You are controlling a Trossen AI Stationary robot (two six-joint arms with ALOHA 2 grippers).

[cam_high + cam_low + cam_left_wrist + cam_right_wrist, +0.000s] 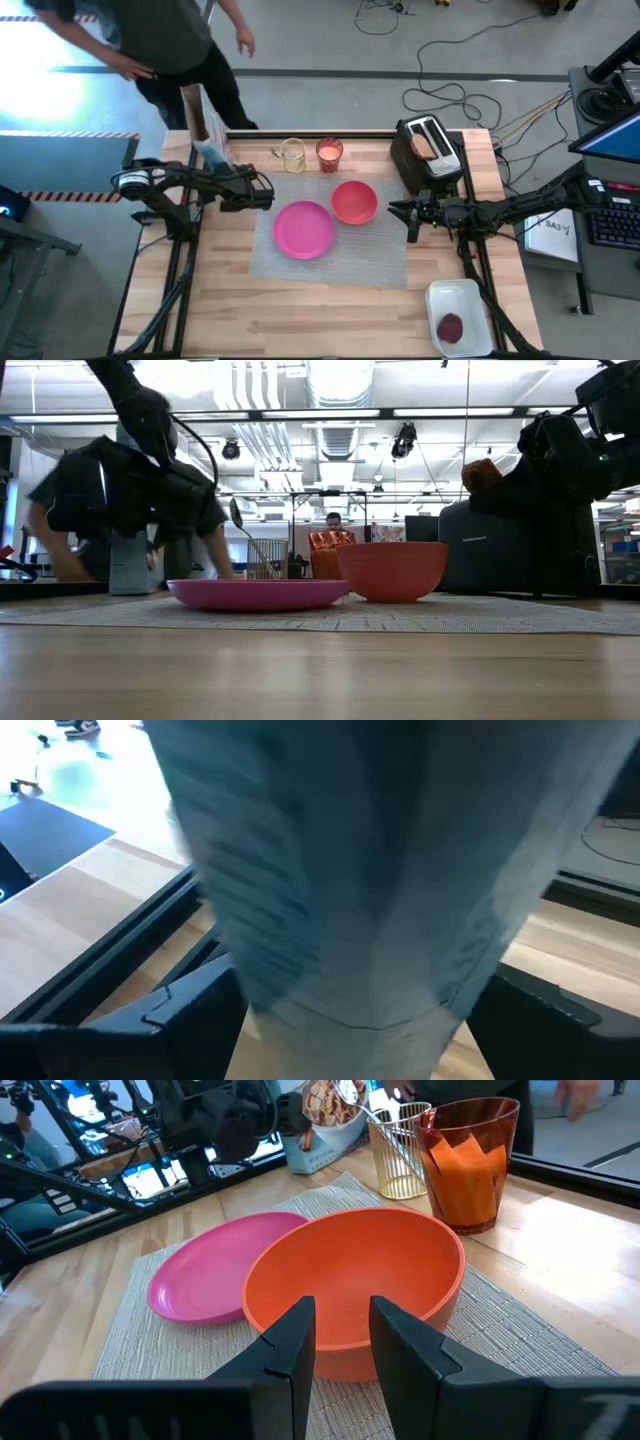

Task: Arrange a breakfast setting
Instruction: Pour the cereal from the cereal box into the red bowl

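A grey placemat [335, 250] lies mid-table with a pink plate [303, 230] and a red bowl [354, 201] on it. Behind the mat stand a glass of orange drink [329, 153] and a clear glass [292, 155] that holds the spoon [352, 1095]. A toast slice [424, 146] sticks out of the black toaster [432, 152]. The dark red patty [451, 327] lies in a white tray [462, 298]. My left gripper [216, 168] is open around a tall teal carton [360, 870] at the far left corner. My right gripper [340, 1342] hovers just right of the bowl, open by a narrow gap, with nothing in it. My left gripper has the teal carton's lower part [350, 1020] between its wide-open fingers [150, 1015], which come at it roughly level. The carton fills the wrist view, and I cannot tell whether either finger touches it.
A person stands beyond the table's far left corner, one hand [245, 42] stretched out. The toaster stands at the far right, the white tray at the near right corner. Bare wood [300, 315] lies along the near edge.
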